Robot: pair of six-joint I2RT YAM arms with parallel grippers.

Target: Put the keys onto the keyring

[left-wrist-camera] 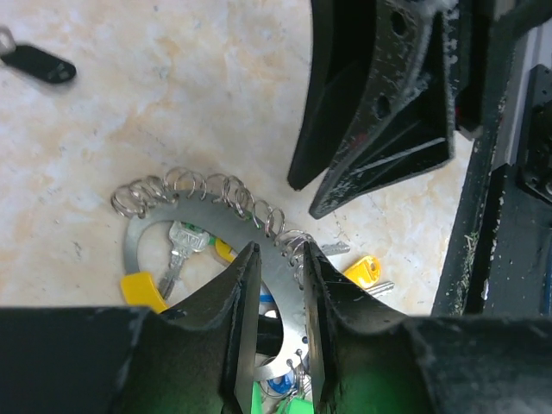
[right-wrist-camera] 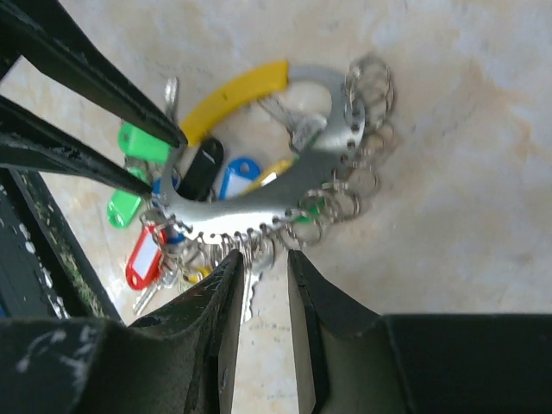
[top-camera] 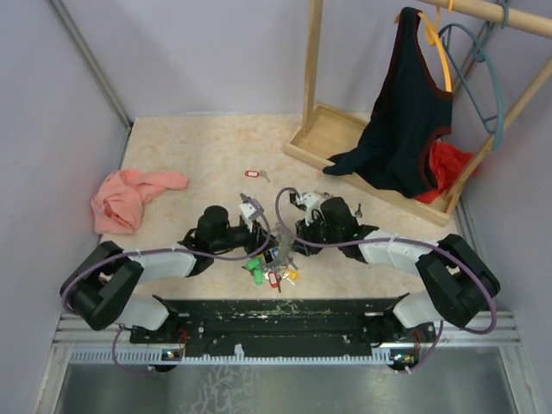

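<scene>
2 keys at least left to thread, judging by the red-tagged key point(top-camera: 251, 173) and black-tagged key point(left-wrist-camera: 34, 62) loose on the table point(top-camera: 190, 164), well apart from the keyring point(right-wrist-camera: 250, 211). Keyring flat between the arms, already hung with many coloured tags. Both slightly parted: left gripper point(left-wrist-camera: 279, 252) astride its band, right gripper point(right-wrist-camera: 261, 259) over its small loops.

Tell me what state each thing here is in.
Large silvery metal keyring, loaded with colour-tagged keys.
Left gripper, jaws apart astride the keyring's band.
Right gripper, open, at the keyring's edge.
Red-tagged silver key, lying loose on the table.
Black tank top, hanging on a yellow hanger.
Pink cloth, crumpled.
</scene>
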